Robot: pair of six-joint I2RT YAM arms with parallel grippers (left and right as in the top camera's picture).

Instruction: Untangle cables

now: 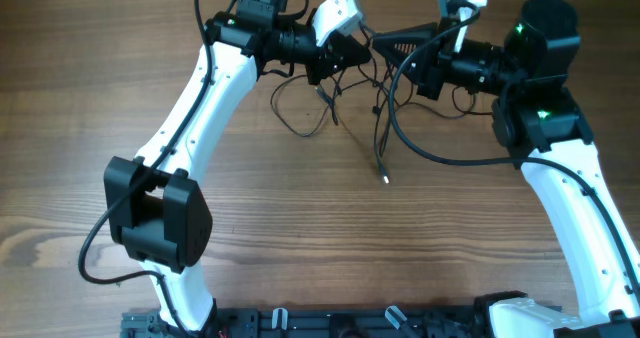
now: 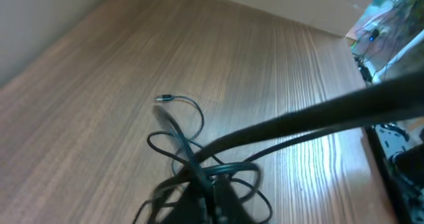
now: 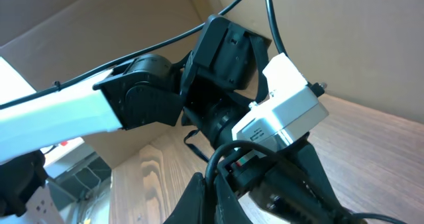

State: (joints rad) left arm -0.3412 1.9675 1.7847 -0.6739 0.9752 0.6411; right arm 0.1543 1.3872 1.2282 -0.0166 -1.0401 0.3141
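Note:
The cables (image 1: 300, 128) are thin black wires lying tangled on the wooden table at the far centre, and one strand ends in a small plug (image 1: 386, 180) nearer me. My left gripper (image 1: 355, 50) hangs over the tangle. In the left wrist view it (image 2: 212, 196) is shut on a knot of cable loops (image 2: 179, 144), and a silver-tipped end (image 2: 163, 99) lies free on the wood beyond. My right gripper (image 1: 382, 40) faces the left one, almost tip to tip. In the right wrist view it (image 3: 215, 196) is shut on a black cable (image 3: 222, 159) that arches up from between the fingers.
The left arm's wrist (image 3: 225, 58) and its white camera (image 3: 285, 108) fill the right wrist view at very close range. A dark blurred line (image 2: 318, 118) runs taut across the left wrist view. The table's far edge (image 2: 265, 12) is close behind the tangle.

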